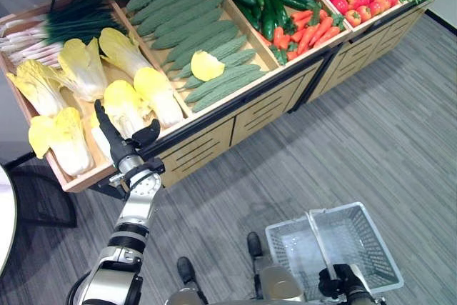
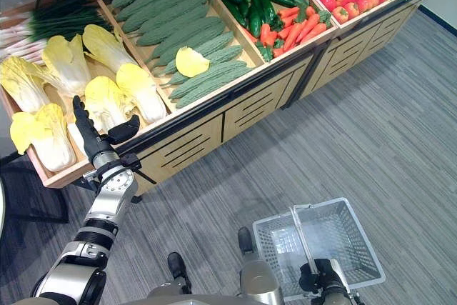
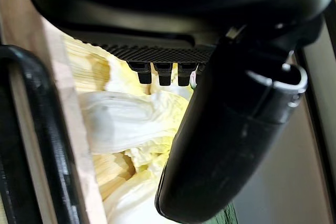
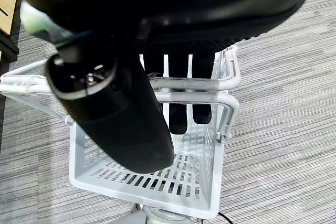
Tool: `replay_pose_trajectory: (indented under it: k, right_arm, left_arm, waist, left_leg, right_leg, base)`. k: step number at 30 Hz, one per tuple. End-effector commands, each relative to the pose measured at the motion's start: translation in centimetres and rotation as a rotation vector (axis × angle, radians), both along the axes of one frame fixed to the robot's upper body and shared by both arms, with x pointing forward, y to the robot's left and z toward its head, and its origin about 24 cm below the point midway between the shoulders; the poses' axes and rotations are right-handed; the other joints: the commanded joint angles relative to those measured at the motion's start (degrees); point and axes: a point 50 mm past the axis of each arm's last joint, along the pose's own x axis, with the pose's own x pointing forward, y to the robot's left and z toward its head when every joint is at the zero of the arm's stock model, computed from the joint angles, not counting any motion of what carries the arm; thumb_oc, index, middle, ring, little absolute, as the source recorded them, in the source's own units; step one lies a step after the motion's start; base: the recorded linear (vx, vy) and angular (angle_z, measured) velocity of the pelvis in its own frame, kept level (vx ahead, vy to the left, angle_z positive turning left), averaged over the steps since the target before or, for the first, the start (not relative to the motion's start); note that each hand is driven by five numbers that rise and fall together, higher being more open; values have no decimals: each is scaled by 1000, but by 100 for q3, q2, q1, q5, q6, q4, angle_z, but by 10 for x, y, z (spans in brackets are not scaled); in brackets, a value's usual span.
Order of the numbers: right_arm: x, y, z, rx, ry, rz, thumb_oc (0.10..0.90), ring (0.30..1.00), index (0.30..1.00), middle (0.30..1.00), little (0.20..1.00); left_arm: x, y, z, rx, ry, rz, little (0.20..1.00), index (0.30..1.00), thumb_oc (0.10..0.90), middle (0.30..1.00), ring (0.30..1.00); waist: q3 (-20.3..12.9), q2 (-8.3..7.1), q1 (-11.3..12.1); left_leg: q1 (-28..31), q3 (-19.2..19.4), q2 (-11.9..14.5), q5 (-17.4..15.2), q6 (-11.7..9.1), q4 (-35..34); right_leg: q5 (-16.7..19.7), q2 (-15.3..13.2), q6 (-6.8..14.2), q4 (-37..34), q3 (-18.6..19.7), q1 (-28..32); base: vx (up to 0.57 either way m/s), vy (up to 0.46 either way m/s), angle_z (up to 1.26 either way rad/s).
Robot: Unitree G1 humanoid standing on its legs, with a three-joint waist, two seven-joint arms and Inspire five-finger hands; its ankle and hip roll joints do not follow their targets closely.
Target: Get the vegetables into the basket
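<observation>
One white basket (image 1: pixel 353 244) hangs empty from my right robot hand (image 4: pixel 178 103), fingers curled round its handles. My left robot hand (image 1: pixel 118 133) reaches, fingers straight, over the crate (image 1: pixel 71 180) of yellow cabbages (image 1: pixel 153 94).

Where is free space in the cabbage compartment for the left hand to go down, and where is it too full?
The left hand, fingers straight, hovers over the front edge of the cabbage compartment. Bare wood shows between the yellow cabbages near the divider to the bitter gourds. The left side is crowded, heads touching. The basket, held by the right hand, is empty.
</observation>
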Motion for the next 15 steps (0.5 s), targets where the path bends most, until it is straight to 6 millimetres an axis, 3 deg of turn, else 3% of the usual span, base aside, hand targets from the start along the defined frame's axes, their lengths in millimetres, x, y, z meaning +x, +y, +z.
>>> replay_pose_trajectory:
  k: [1, 15]
  right_arm:
    - [3, 7, 0, -21, -27, 64, 400, 300, 300, 300, 300]
    - [12, 11, 1, -35, -44, 113, 400, 300, 300, 300, 300]
  left_arm:
    - [17, 17, 70, 151, -267, 86, 1000, 1000, 900, 1000, 1000]
    - [28, 26, 52, 240, -78, 136, 1000, 1000, 900, 1000, 1000]
  waist:
    - [-174, -337, 29]
    - [-111, -406, -41]
  left_leg:
    - [147, -308, 406, -9, -491, 3]
    - [47, -217, 517, 60, -544, 3]
  right_leg:
    - [-207, -189, 293, 230, 188, -163]
    - [-157, -53, 259, 269, 269, -381]
  base:
    - [-5, -28, -13]
    - [-5, -16, -5]
